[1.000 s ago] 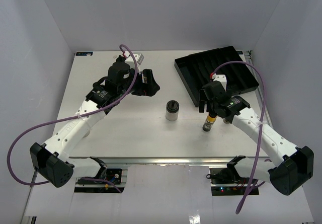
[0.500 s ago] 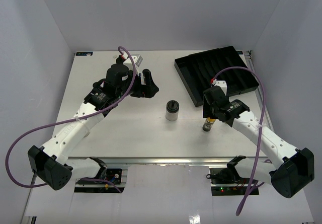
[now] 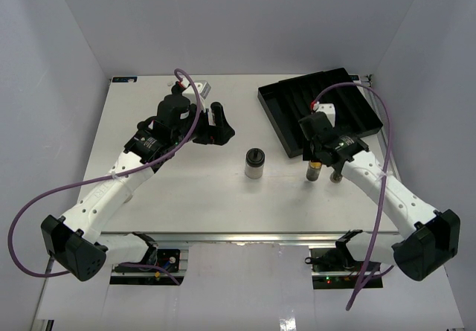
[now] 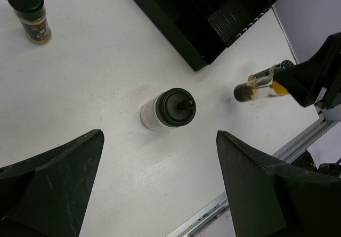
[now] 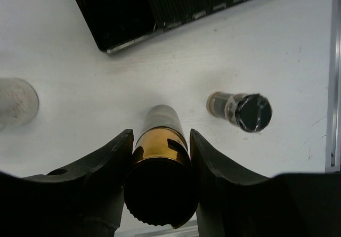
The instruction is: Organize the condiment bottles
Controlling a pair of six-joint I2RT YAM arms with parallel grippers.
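At the left of the overhead view your left pincer (image 3: 218,123) hangs wide open and empty above the counter (image 3: 186,190), a matt white board with faint grain; in its wrist view a brown jar (image 4: 31,14) stands at the upper left, a small clear cylinder under a smooth black cap; at the middle of the overhead frame stands the whitish jar (image 3: 254,163), pale grey powder under a knobbed black cap, untouched.

Right of centre is the change: your right pincer (image 3: 315,158), agape a second ago, has shut on the yellow jar (image 4: 258,87); its black fingers press either side of the ribbed cap, and the gold-banded body points away from the wrist; the arm has also drawn up the frame toward the tray; a dark jar (image 5: 241,109), hidden under the arm before, now shows just beside the held one, apart from it; I cannot tell whether the yellow jar has left the counter; by my judgement the grasp is made and the carry to the tray comes next.

At the upper right lies the tray (image 3: 342,100), glossy black, rectangular, ribbed into long slots; no jar shows in the slots you can see; the four jars in sight remain to be placed.
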